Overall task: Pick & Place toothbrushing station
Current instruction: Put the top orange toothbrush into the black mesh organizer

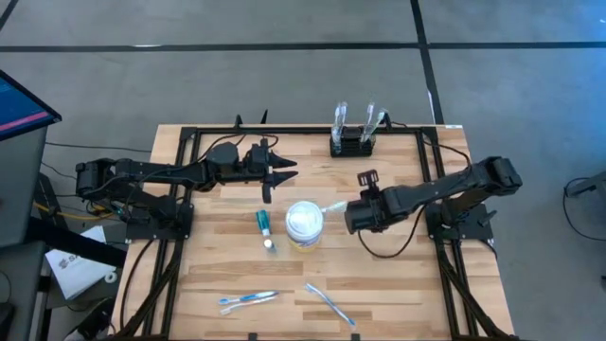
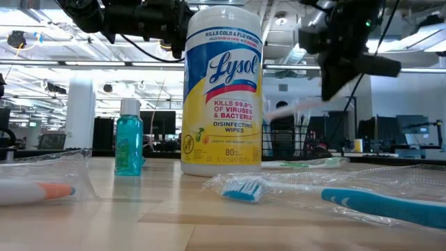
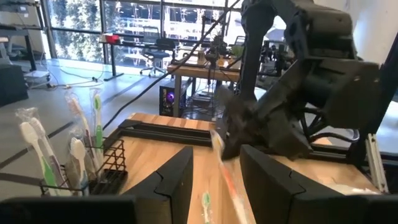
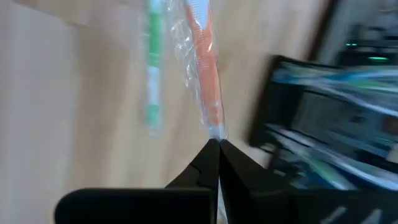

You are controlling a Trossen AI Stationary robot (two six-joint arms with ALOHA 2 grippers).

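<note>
On the slatted wooden table [image 1: 227,275], the left tool [image 1: 276,170] hovers with fingers parted, holding nothing. At centre stands the round white wipes tub [image 1: 304,224], with the black wire toothbrushing station [image 1: 353,144] at the table's far edge, already bristling with wrapped brushes. The right tool [image 1: 348,214], beside the tub, is pinched tight on an orange toothbrush [image 4: 207,74] in crinkly clear film; that slick wrapper could let it slip free.
</note>
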